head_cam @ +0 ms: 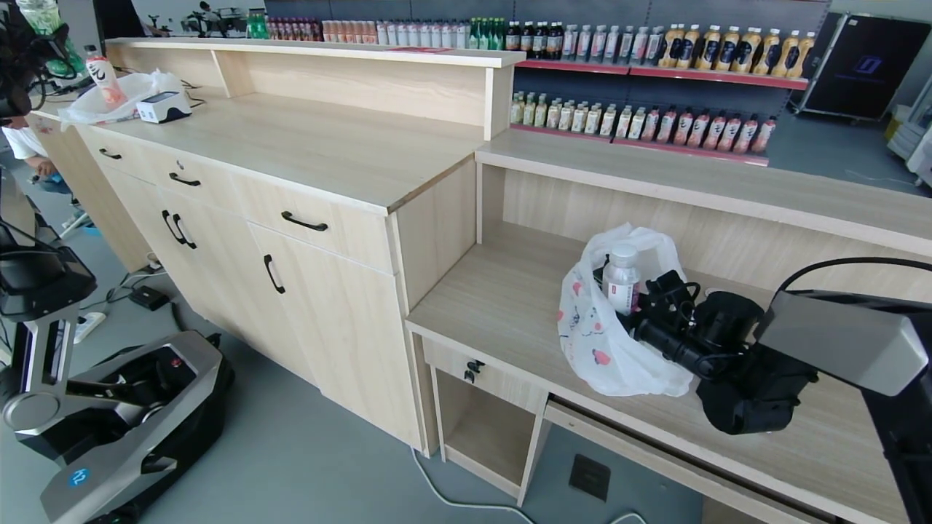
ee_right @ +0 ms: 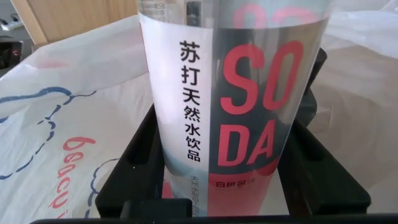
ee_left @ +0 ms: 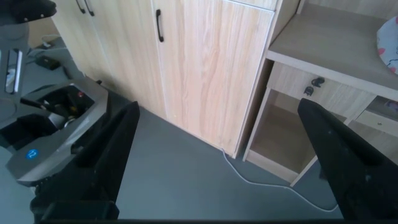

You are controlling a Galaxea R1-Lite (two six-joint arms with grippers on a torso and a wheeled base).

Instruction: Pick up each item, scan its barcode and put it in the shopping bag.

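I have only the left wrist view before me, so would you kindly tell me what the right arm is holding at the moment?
Observer: The right gripper is shut on a soda bottle, which stands upright.
Operator: Thank you. Is the bottle in the bag?
Observer: It stands in the open mouth of the shopping bag, with its white cap above the rim. I cannot tell whether it touches the bottom.
Operator: And where does the bag lie?
Observer: On the lower counter, near its front edge.
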